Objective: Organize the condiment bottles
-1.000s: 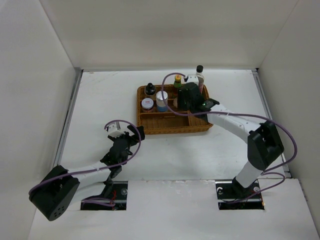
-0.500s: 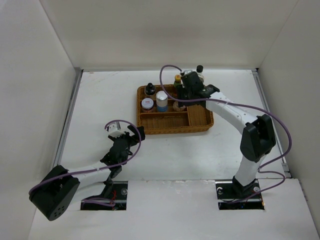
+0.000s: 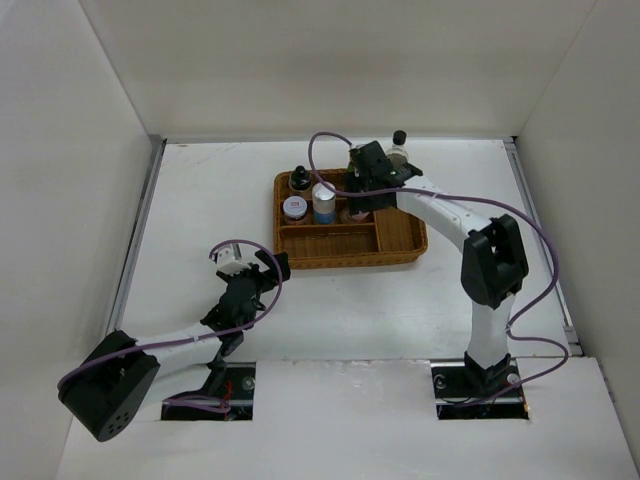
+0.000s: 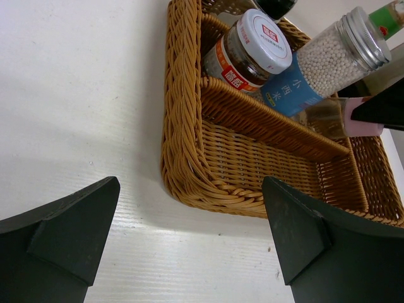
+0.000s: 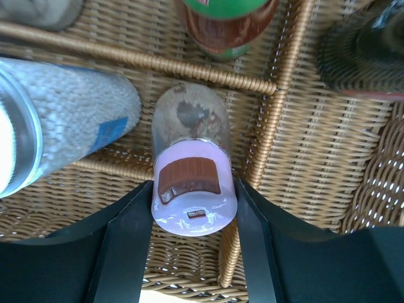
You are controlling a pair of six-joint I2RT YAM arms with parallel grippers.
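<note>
Right gripper (image 5: 194, 189), jaws clamped on the pink-lidded glass shaker (image 5: 191, 132), is over the brown wicker tray (image 3: 350, 260), nearing placement; left gripper (image 4: 189, 189) idle, jaws apart.

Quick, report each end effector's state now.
Left end effector: open, holding nothing.
Right end effector: closed on the pink-lidded shaker.

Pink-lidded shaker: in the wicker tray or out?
In. The pink-lidded shaker sits inside a wicker tray compartment, right hand gripping its lid; whether it rests on the floor, cannot tell.
</note>
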